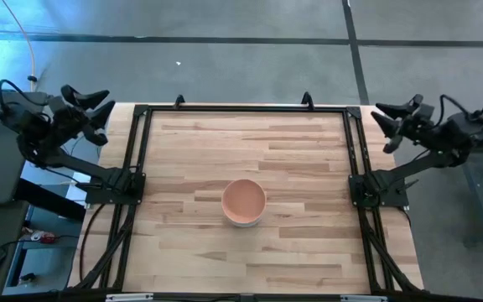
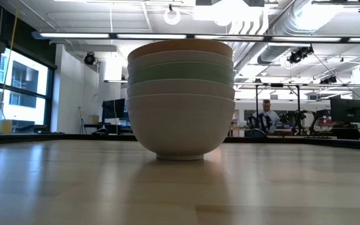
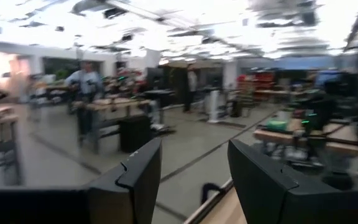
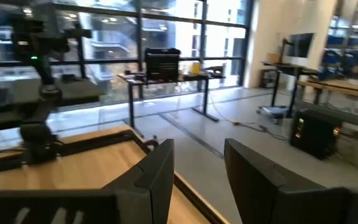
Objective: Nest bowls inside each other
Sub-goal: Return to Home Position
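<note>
The bowls stand as one nested stack (image 1: pixel 243 201) near the table's middle, resting by the bottom white bowl's foot (image 2: pixel 180 154). In the low view the stack (image 2: pixel 181 94) shows a salmon-orange bowl on top, a white one under it, then a pale green one (image 2: pixel 181 73), then two white ones. My left gripper (image 1: pixel 99 105) is open, raised off the table's far left corner. My right gripper (image 1: pixel 384 124) is open too, off the far right corner. Both wrist views, left (image 3: pixel 194 180) and right (image 4: pixel 199 174), look out over the room with nothing between the fingers.
A black metal frame (image 1: pixel 246 109) runs along the table's far edge and both sides, with the arm bases (image 1: pixel 116 184) (image 1: pixel 377 189) mounted on it. A person (image 2: pixel 266 115) sits in the room beyond the table. Bare wood lies all around the stack.
</note>
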Controlling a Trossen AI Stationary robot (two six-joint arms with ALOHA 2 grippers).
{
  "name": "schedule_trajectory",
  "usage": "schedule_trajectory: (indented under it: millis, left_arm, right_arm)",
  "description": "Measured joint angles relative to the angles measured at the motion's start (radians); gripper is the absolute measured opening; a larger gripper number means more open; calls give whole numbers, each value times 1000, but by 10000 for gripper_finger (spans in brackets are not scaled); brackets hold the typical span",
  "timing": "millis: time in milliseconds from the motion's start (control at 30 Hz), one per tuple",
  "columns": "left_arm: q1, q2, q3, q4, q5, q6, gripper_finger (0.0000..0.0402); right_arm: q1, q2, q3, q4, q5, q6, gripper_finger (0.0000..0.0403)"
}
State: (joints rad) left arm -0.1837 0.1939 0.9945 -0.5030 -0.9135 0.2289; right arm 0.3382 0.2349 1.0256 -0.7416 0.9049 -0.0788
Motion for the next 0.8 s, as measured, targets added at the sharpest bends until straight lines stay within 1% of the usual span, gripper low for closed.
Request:
schedule_trajectory:
  millis: [100, 200, 300, 467, 600, 800]
  left_arm:
    - [0, -33, -36, -1, -66, 0, 174]
    - [0, -66, -67, -2, -108, 0, 174]
    - [0, -103, -85, -13, -135, -4, 174]
    - [0, -175, -85, -58, -138, -57, 174]
    - [0, -189, -85, -91, -159, -83, 174]
    - [2, -188, -84, -127, -200, -112, 174]
  right_arm:
    - [0, -26, -41, 2, 64, 21, 135]
    - [0, -57, -70, -11, 152, 37, 135]
    - [-7, -92, -72, -65, 180, 78, 135]
    - [-50, -155, -37, -180, 162, 173, 135]
    - [-115, -196, -30, -191, 105, 160, 135]
    - [-254, -230, -27, -209, 0, 152, 135]
